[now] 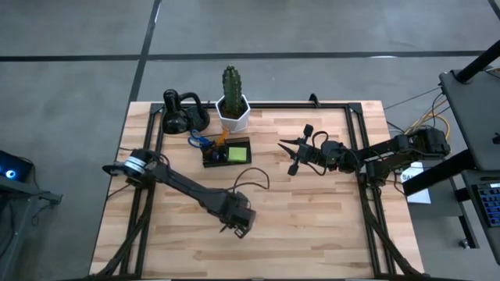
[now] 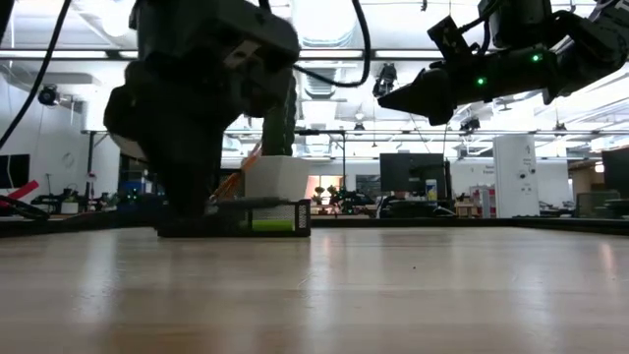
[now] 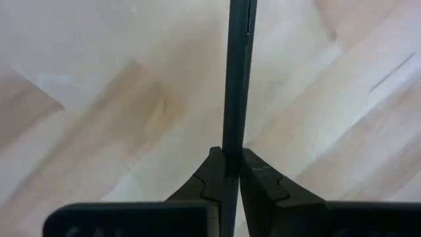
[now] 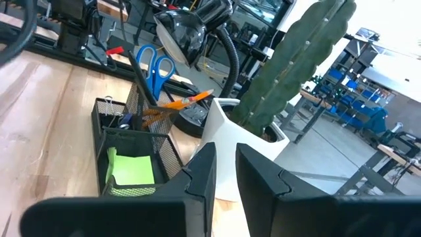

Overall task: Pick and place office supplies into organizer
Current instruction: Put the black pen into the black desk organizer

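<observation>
Cactus [image 1: 231, 81] in white pot [image 1: 233, 113], black looped gadget [image 1: 182, 114], wooden table [image 1: 312, 218]

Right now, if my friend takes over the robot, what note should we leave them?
Left gripper: shut on a thin dark pen, low over the bare front of the table.
Right gripper: raised right of the organizer, holding nothing visible.
Done: scissors, orange pencils and the green sticky pad are in the organizer, beside the cactus pot.
Left: carry the pen to the organizer.
</observation>
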### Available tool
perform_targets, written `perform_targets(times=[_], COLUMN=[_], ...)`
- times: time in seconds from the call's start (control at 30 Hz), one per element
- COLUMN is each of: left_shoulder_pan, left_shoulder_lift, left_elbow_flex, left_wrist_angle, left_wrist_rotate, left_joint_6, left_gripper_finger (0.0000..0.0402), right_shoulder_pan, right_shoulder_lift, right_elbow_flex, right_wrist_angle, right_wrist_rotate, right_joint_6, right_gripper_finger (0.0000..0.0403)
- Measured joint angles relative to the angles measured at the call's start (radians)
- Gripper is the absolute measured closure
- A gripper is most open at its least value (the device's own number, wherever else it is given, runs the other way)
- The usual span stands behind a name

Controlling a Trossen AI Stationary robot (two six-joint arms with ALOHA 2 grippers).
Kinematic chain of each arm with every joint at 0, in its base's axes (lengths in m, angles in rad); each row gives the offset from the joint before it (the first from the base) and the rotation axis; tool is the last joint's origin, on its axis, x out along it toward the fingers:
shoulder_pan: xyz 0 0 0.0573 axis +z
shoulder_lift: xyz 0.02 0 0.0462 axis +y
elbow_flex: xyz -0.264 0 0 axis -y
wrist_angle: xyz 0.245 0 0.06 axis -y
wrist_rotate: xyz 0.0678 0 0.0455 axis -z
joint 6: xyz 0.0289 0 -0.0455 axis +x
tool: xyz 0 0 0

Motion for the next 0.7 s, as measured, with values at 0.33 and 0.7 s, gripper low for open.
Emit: perform_targets(times=[0.33, 0.7], left_shoulder_pan=[0.004, 0.020], left_shoulder_lift=[-0.130, -0.182], left_elbow_flex=[0.004, 0.004], left_wrist_angle=[-0.001, -0.018], left_wrist_rotate=[-0.402, -0.921], left_joint_6=[0.119, 0.292], left_gripper_finger=[0.0391, 0.0391], right_shoulder_pan=[0.000, 0.000], right_shoulder_lift=[0.000, 0.000], right_elbow_flex=[0.000, 0.000], right_wrist_angle=[0.000, 0.000], right_wrist_rotate=[0.000, 0.000], right_joint_6=[-0.002, 0.000], right_gripper_finger=[0.0355, 0.0355])
